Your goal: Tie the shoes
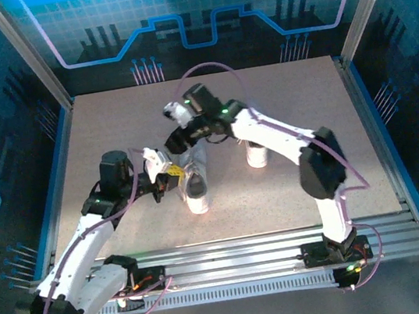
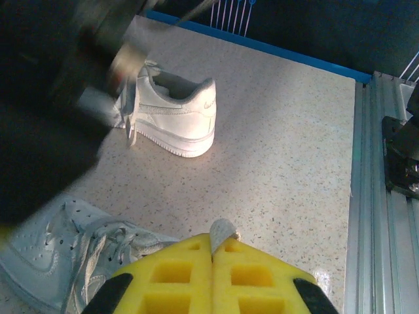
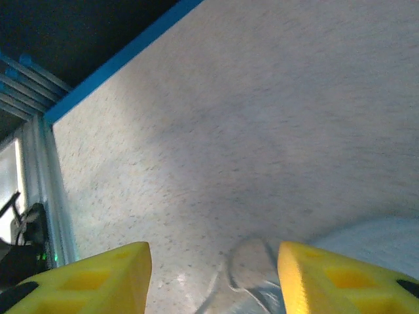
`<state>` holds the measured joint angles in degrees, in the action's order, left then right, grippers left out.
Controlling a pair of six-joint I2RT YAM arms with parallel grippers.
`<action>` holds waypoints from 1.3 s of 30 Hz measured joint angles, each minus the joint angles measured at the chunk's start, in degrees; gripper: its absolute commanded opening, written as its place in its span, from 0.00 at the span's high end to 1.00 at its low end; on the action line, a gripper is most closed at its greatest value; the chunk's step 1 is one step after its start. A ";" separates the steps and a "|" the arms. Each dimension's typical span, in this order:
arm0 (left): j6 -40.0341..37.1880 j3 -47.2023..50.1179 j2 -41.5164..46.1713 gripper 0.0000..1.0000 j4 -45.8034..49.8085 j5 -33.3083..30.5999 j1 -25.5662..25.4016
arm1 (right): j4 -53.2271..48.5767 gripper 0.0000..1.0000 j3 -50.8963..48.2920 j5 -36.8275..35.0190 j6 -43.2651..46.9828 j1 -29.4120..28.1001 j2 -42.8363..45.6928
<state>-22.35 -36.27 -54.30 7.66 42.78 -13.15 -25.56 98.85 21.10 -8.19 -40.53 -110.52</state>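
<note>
Your left gripper (image 2: pixel 212 247) pinches a lace end (image 2: pixel 222 231) tight beside the near sneaker (image 2: pixel 65 255) at mid-table (image 1: pixel 110 124), your right gripper (image 3: pixel 213 258) is spread wide about a lace loop (image 3: pixel 245 261), and the other sneaker (image 2: pixel 175 116) stands nearby.

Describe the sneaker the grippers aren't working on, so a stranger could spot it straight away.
On the speckled beige table, look under the right arm's white forearm: a white low-top sneaker stands upright, alone on bare tabletop. Unlike its pale-grey twin, which lies beside the left gripper with its laces pulled loose, no gripper is at it.
</note>
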 measured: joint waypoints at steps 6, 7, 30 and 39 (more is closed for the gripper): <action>0.22 -4.61 -5.73 1.00 -0.07 -0.33 0.42 | 10.91 0.48 -19.82 -2.69 1.42 3.80 17.49; 0.35 -5.84 -6.60 1.00 -0.07 -0.31 0.63 | 12.94 0.50 -22.71 -2.64 1.95 3.43 19.39; 1.51 -12.87 -11.04 1.00 -0.17 0.55 2.36 | 30.10 0.73 -31.69 0.98 7.43 -2.12 16.94; 1.16 -12.81 -11.32 0.59 1.92 0.31 2.95 | 31.19 1.00 -31.61 -1.79 8.41 -2.19 17.00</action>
<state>-21.19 -49.08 -65.63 9.58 43.09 -10.20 5.63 67.24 19.31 0.23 -42.72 -93.51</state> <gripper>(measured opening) 0.224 0.044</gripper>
